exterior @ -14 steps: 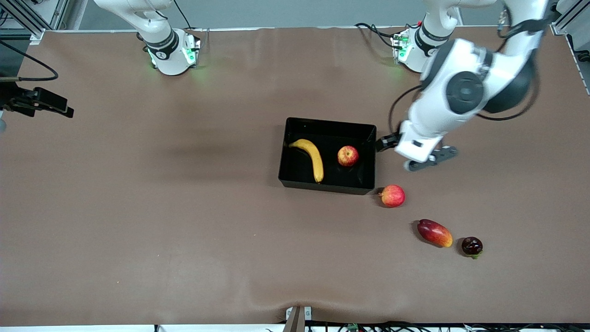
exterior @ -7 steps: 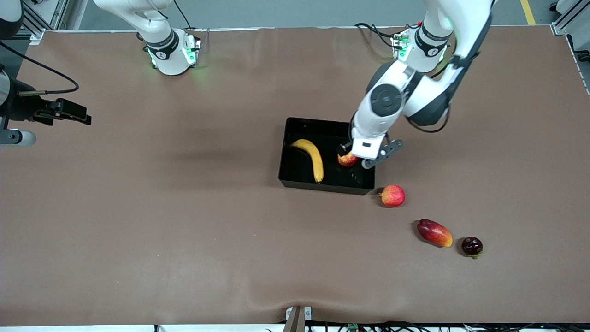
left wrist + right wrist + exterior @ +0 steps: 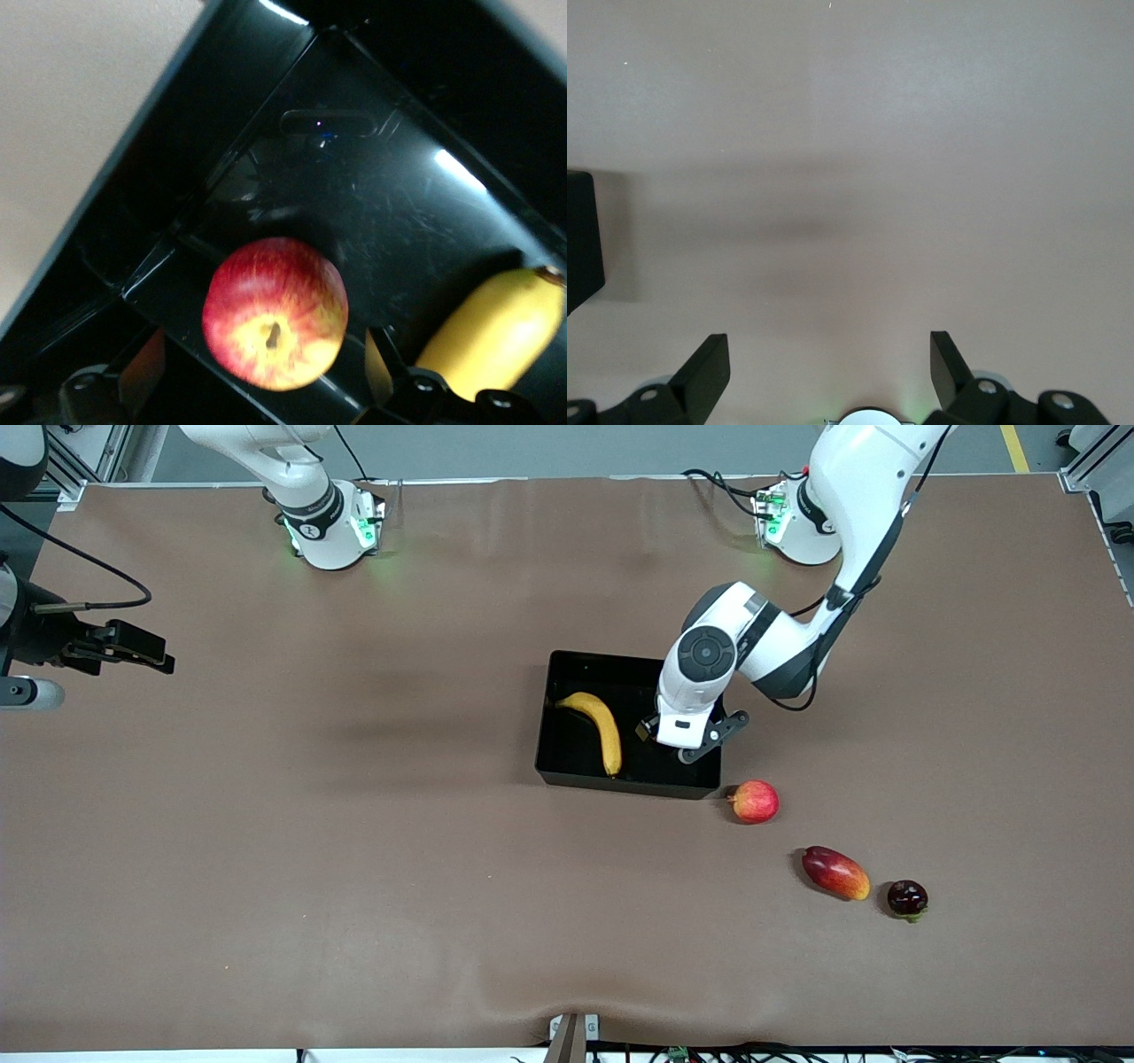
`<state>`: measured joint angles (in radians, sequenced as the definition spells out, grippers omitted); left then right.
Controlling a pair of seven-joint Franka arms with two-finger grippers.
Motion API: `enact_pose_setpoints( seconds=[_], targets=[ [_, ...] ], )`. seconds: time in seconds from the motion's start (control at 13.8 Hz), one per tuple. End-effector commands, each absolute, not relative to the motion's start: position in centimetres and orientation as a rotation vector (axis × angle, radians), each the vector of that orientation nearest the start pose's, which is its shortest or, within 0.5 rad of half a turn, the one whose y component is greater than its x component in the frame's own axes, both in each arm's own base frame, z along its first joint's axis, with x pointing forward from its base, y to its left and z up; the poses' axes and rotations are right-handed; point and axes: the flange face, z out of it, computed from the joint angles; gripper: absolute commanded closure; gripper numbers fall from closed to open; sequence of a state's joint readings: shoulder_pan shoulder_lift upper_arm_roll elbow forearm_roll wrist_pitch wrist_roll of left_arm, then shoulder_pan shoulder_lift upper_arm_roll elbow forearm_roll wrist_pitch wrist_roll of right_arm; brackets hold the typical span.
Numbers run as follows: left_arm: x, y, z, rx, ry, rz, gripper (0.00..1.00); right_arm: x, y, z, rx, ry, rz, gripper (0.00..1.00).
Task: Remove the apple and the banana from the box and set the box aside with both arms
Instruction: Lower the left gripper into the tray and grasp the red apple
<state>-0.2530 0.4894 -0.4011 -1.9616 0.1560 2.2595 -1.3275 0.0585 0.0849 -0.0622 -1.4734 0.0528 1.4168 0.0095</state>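
Brown surface [image 3: 354, 850] carries everything. Left arm [image 3: 850, 505] reaches down from its base into the black plastic tray [image 3: 567, 772], which sits mid-surface. Right arm [image 3: 292, 478] waits: its forearm sticks in at its own end of the surface, with the right end effector [image 3: 164, 662] over bare brown matting well apart from the tray; in the right wrist view its fingers [image 3: 709, 372] stand wide with nothing between them. Left end effector [image 3: 682, 746] is low over the tray's end toward the left arm, fingers spread wide on either side of the red-and-yellow apple [image 3: 275, 312], which rests on the tray floor stem up; contact with the fingers cannot be told. This apple is hidden under the wrist in the front view. Banana [image 3: 601, 729] lies in the same tray, toward the right arm's end, just beside the apple. Outside the tray, nearer the front camera: a second red apple [image 3: 754, 801] just off the tray's corner, then an oblong red-orange mango-like fruit [image 3: 834, 872], then a small dark purple round fruit [image 3: 907, 898] beside it.
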Motion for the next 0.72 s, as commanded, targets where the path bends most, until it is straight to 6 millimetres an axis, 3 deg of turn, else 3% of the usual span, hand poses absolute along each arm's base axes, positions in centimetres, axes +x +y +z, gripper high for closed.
enact_pose_setpoints(
  seconds=[0.0, 0.14, 0.22, 0.29, 0.36, 0.58, 0.65],
  targets=[
    [48.3, -36.3, 21.2, -2.921, -0.913, 0.203, 0.0, 56.7, 1.2, 61.2, -3.089, 0.008, 0.198, 0.0],
    [48.2, -36.3, 20.3, -2.919, -0.915, 0.215, 0.0, 56.9, 1.3, 61.2, -3.093, 0.004, 0.181, 0.0],
    [48.3, -36.4, 20.4, -2.92, -0.918, 0.216, 0.37, 56.8, 1.3, 61.3, -3.092, 0.006, 0.179, 0.0],
    [48.6, -36.3, 20.5, -2.923, -0.924, 0.212, 0.81, 56.8, 1.3, 61.4, -3.088, 0.006, 0.176, 0.0],
    [49.1, -35.9, 21.1, -2.927, -0.932, 0.199, 1.0, 56.8, 1.4, 61.5, -3.087, 0.005, 0.174, 0.0],
    [51.7, -36.0, 24.9, -2.949, -0.955, 0.138, 1.0, 56.8, 2.1, 61.9, -3.093, -0.013, 0.156, 0.0],
    [53.3, -36.1, 27.3, -2.945, -0.972, 0.119, 1.0, 56.8, 2.0, 62.5, -3.091, -0.012, 0.137, 0.0]
  ],
)
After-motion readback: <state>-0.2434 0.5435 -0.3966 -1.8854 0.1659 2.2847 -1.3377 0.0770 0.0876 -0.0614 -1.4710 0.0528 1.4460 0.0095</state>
